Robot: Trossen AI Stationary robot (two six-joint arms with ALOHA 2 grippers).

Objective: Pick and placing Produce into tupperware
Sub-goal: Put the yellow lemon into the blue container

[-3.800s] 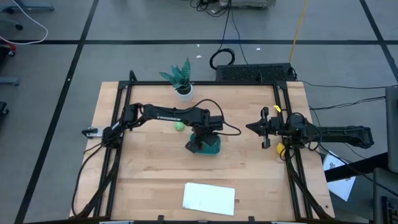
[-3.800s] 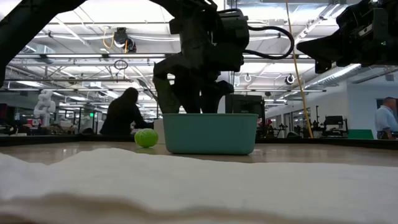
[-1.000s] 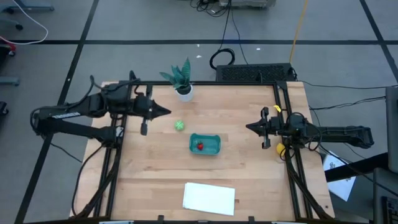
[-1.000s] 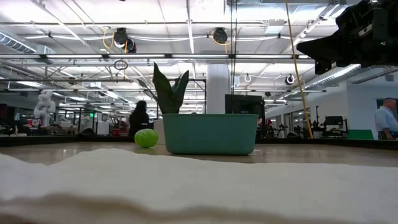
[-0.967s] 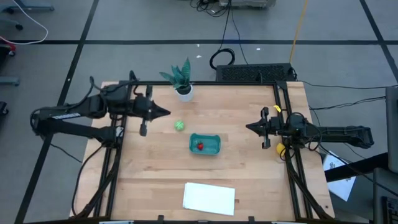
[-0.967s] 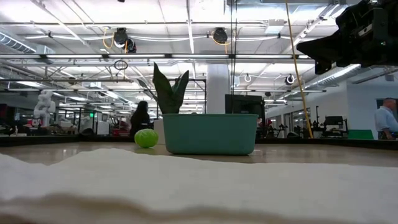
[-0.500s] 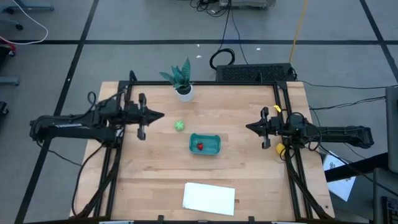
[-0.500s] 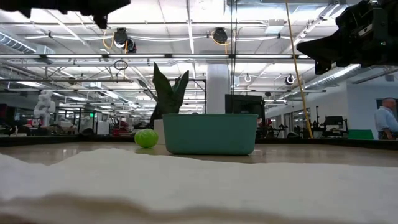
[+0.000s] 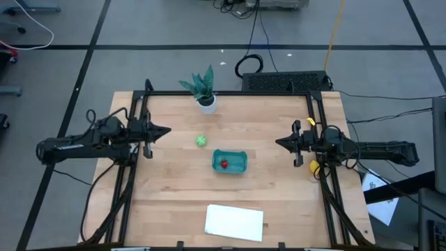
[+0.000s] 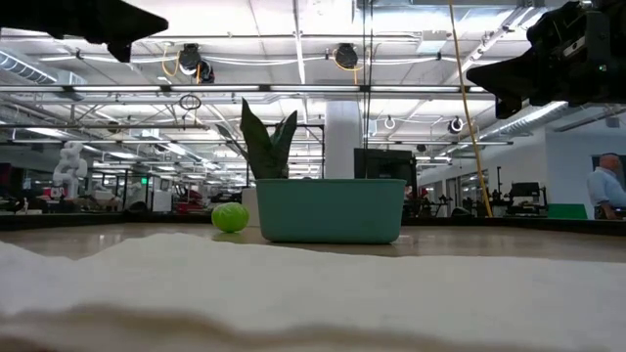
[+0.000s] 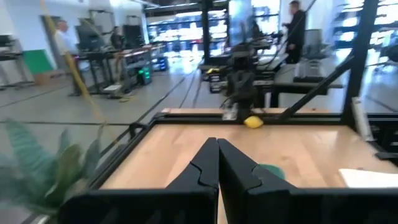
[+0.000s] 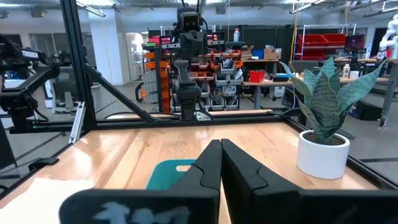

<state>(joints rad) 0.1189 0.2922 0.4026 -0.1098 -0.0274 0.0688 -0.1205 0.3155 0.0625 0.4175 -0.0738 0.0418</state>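
Observation:
The teal tupperware stands mid-table, and the red strawberry piece lies inside it. On the wood just beyond the tupperware's far left corner sits the round green piece, also seen in the low view. The yellow lemon piece lies at the table's right edge beside my right arm. My left gripper hovers shut over the table's left part, its tip pointing right. My right gripper hovers shut over the right part, its tip pointing left. Both grippers are above the table and touch nothing.
A potted green plant in a white pot stands at the far edge. A flat white sheet lies near the front edge. A black metal frame runs along the table's left and right sides. People stand in the room beyond the table.
My left gripper, now shut, has drawn back toward the table's left edge, away from the green piece and the tupperware. The produce and the tupperware have stayed where they were.

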